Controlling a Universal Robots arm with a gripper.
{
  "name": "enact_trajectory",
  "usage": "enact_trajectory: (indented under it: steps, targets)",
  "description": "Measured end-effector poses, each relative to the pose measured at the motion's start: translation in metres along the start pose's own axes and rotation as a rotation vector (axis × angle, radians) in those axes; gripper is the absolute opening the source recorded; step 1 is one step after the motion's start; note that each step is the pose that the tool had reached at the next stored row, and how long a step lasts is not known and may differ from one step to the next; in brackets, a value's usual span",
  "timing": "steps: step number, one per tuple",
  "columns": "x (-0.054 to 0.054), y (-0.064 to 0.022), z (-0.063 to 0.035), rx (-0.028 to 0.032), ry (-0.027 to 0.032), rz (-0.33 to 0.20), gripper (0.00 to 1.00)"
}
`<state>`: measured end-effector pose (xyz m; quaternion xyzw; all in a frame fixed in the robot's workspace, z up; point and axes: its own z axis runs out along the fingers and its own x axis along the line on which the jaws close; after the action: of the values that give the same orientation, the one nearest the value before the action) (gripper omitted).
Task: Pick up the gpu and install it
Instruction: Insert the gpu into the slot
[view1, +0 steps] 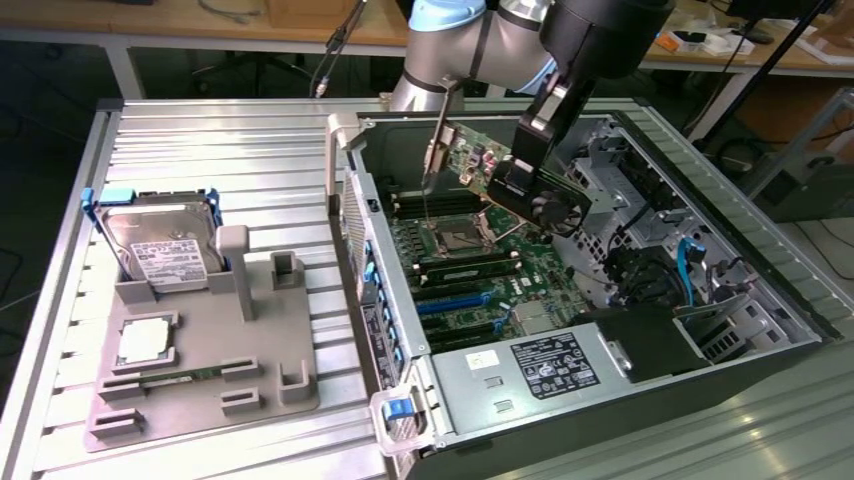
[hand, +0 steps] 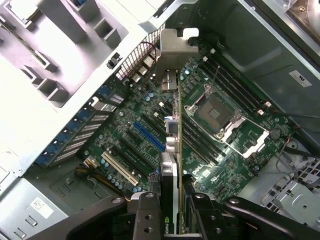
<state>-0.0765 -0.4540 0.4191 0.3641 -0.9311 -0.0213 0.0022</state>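
Tool (view1: 531, 160) hangs above the open case (view1: 747, 300), its two fingers (hand: 146, 216) pinching the gpu (view1: 545, 200) between them. The gpu sits directly under the tool, gripped by its upper edge, and reaches down from the fingers toward the board (view1: 534, 275). It is raised over the far part of the board, tilted, and not seated in a slot. In the exterior view its fan side faces near and toward the exterior view's right. In the wrist view the gpu (hand: 170, 165) shows edge-on, running away from the tool (hand: 172, 222), with its silver bracket (hand: 174, 52) at the end closest to the case's grilled wall. Under it lie one empty socket (hand: 216, 114), on one side of the card's line, and one blue slot (hand: 148, 136) and one white slot (hand: 120, 167) on the other.

One gpu is in sight. One power supply (view1: 541, 372) with a white label fills the near corner of the case. On the ribbed surface (view1: 227, 150), at the exterior view's left and well apart from the tool, stands one grey fixture (view1: 267, 340). It carries one hard drive (view1: 167, 250) at its far end, one silver square chip (view1: 144, 343) nearer, and one RAM stick (view1: 180, 378) nearest. One arm (view1: 447, 50) comes in from the far side.
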Motion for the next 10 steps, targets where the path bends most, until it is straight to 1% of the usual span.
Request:
enact_trajectory:
  steps: [10]
  targets:
    - [0.0,0.0,0.0,-0.0001,0.0002,-0.005,0.27]
